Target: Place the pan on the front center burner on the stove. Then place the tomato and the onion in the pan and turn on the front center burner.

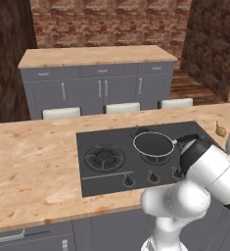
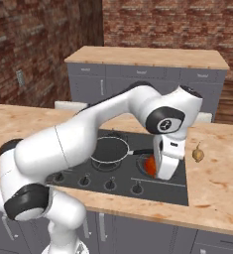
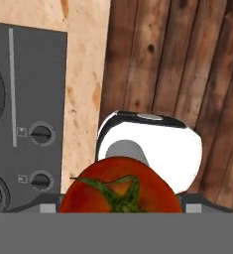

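Because the small glossy red-orange tomato (image 3: 120, 186) sits between the widely parted fingers of the end effector (image 2: 163, 171), just above the flat black stove (image 2: 165, 191), it seems held at its round middle, light, smooth and easily bruised.

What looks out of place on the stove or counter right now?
Nothing spilled or damaged. The pan sits level on the stove, the onion rests on the counter, and the tomato is at the gripper.
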Available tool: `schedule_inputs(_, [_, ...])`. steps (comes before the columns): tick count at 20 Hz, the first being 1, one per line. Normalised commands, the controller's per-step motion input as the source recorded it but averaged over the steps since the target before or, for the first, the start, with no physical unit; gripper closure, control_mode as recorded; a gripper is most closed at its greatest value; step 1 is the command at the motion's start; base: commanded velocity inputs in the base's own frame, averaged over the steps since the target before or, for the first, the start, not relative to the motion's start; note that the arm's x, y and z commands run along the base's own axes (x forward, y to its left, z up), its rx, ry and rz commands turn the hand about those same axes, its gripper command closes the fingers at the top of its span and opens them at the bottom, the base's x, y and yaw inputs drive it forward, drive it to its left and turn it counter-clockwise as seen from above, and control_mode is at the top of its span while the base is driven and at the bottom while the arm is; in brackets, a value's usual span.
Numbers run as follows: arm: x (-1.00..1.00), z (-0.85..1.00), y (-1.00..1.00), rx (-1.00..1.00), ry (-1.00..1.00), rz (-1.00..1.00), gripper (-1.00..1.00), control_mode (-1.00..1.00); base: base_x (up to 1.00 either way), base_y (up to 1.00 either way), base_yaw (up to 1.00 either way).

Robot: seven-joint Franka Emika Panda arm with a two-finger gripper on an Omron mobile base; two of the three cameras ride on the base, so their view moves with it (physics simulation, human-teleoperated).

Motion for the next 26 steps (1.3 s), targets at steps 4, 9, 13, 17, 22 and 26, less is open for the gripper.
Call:
schedule_inputs(4, [0.42,0.21,0.46,0.00,-0.06,0.17,1.00,-1.00,0.00,0.00,0.00])
schedule_inputs(9, [0.48,0.19,0.39,-0.01,0.00,0.19,1.00,-1.00,0.00,0.00,0.00])
schedule_inputs(13, [0.61,0.08,0.41,0.00,0.00,0.25,1.00,-1.00,0.00,0.00,0.00])
schedule_inputs(17, [0.58,0.00,0.44,0.00,0.00,0.30,1.00,-1.00,0.00,0.00,0.00])
schedule_inputs(22, [0.47,-0.09,0.43,0.00,0.00,0.30,1.00,-1.00,0.00,0.00,0.00])
schedule_inputs(26, [0.50,-0.19,0.41,0.00,0.00,0.31,1.00,-1.00,0.00,0.00,0.00])
